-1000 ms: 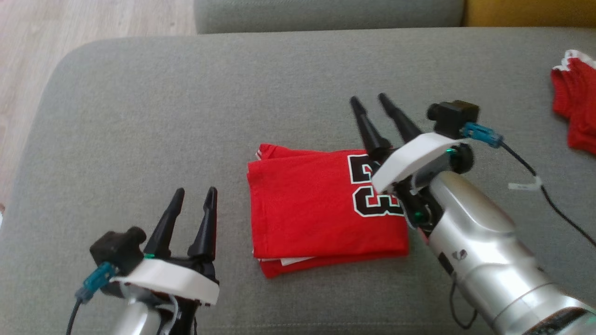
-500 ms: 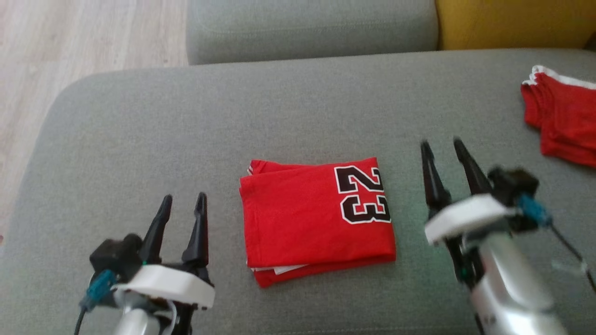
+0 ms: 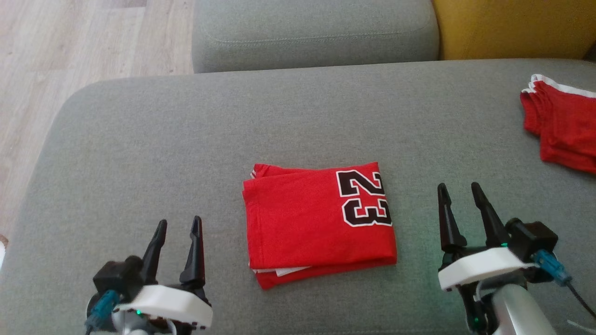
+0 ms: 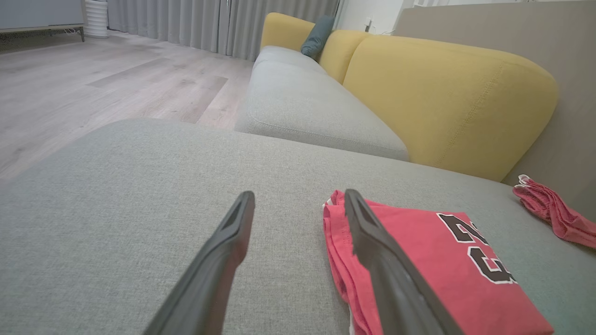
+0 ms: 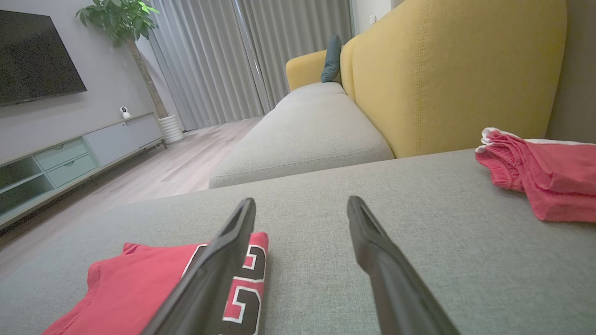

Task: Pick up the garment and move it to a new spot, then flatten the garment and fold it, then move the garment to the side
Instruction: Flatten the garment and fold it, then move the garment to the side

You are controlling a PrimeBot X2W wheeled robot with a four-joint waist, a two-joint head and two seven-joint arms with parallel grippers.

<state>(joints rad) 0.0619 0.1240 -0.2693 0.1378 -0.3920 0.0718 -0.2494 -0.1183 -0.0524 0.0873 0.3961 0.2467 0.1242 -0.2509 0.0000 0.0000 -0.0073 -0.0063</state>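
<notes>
the folded red garment (image 3: 319, 223) lies flat on the grey sofa seat (image 3: 186, 139), between the left gripper (image 3: 179, 223) and right gripper (image 3: 458, 188). both grippers' fingers are spread apart, holding nothing, touching no cloth.

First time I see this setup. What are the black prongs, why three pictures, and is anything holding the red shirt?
It is a wheeled robot with two arms. The prongs are its grippers, the left gripper and right gripper, each two long fingers, both open and empty. The top-down picture comes from a camera on its head; the other two come from cameras on each wrist, looking along that gripper's fingers. On the grey sofa seat lies a folded red jersey numbered 23, between the grippers, touched by neither. A second red garment lies apart at the far right.
</notes>
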